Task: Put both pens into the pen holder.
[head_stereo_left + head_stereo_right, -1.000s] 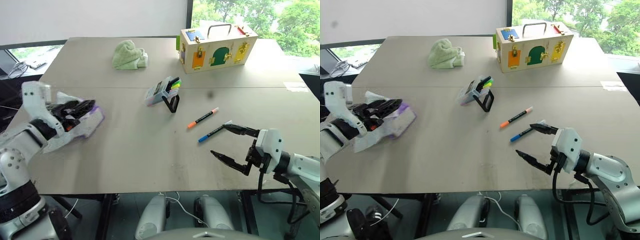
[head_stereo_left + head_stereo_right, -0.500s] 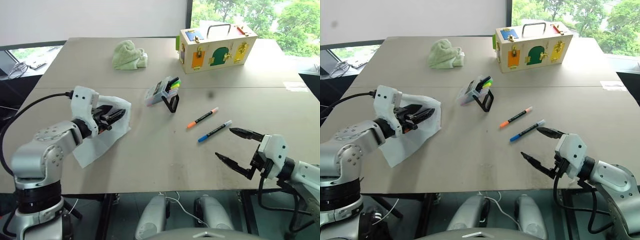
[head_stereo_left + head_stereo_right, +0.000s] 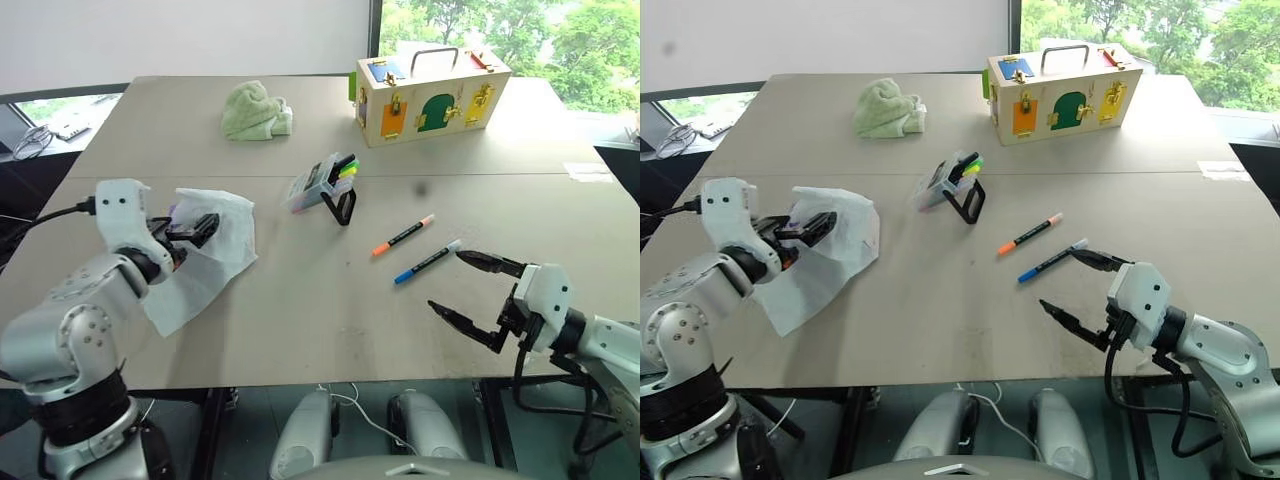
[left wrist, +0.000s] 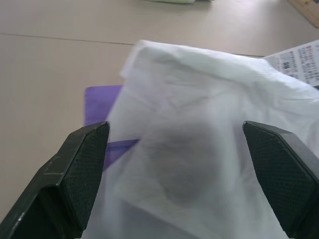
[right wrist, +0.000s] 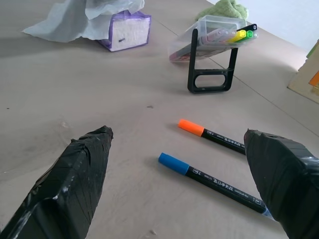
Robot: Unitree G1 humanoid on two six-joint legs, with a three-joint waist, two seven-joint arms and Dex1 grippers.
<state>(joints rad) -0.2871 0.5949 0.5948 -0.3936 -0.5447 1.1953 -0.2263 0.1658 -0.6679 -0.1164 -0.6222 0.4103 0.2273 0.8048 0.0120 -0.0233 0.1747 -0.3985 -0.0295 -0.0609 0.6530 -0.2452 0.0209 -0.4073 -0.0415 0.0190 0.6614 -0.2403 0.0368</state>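
Note:
Two pens lie side by side on the table, right of centre: the orange-ended pen (image 3: pixel 404 235) and, nearer me, the blue-ended pen (image 3: pixel 428 261). Behind them to the left, the clear pen holder (image 3: pixel 322 184) leans on its black wire stand with green and yellow markers inside. My right gripper (image 3: pixel 447 280) hovers open just in front of the blue pen, nothing between its fingers. The right wrist view shows both pens (image 5: pixel 209 181) between the spread fingers. At the left, my left gripper (image 3: pixel 198 228) is open, with a white tissue sheet (image 4: pixel 199 149) draped between its fingers.
The tissue sheet (image 3: pixel 205 262) spreads over the table's left side, beside a purple tissue pack (image 5: pixel 124 30). A green cloth (image 3: pixel 256 108) and a wooden box (image 3: pixel 430 90) with coloured doors sit at the back. The table's front edge (image 3: pixel 330 375) runs just below the right gripper.
My left arm has swung in and lowered the tissue pack and sheet onto the table, and its jaws have spread wider. The right gripper has stayed in place.

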